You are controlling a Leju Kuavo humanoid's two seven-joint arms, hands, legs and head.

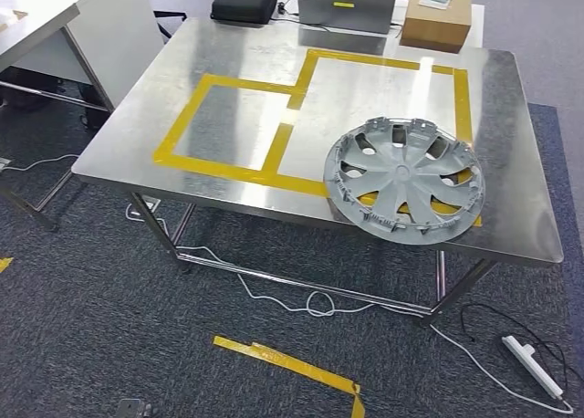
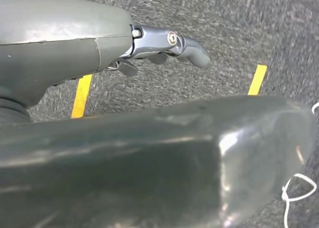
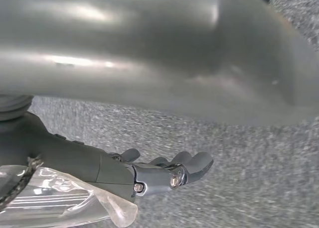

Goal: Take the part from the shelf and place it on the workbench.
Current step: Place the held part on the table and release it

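Observation:
The part, a grey plastic wheel cover (image 1: 405,178) with several spokes, lies flat on the steel workbench (image 1: 227,67) near its front right corner, overlapping the yellow tape outline (image 1: 279,144) and slightly overhanging the front edge. My left hand (image 2: 165,46) hangs over grey carpet, fingers stretched out and holding nothing. My right hand (image 3: 165,173) also hangs over carpet with fingers extended and nothing in them.
A cardboard box (image 1: 436,18), a black case (image 1: 245,0) and a grey box (image 1: 348,3) sit beyond the bench's far edge. A white desk (image 1: 82,26) stands at left. Cables and a power strip (image 1: 532,363) lie on the floor with yellow floor tape (image 1: 289,363).

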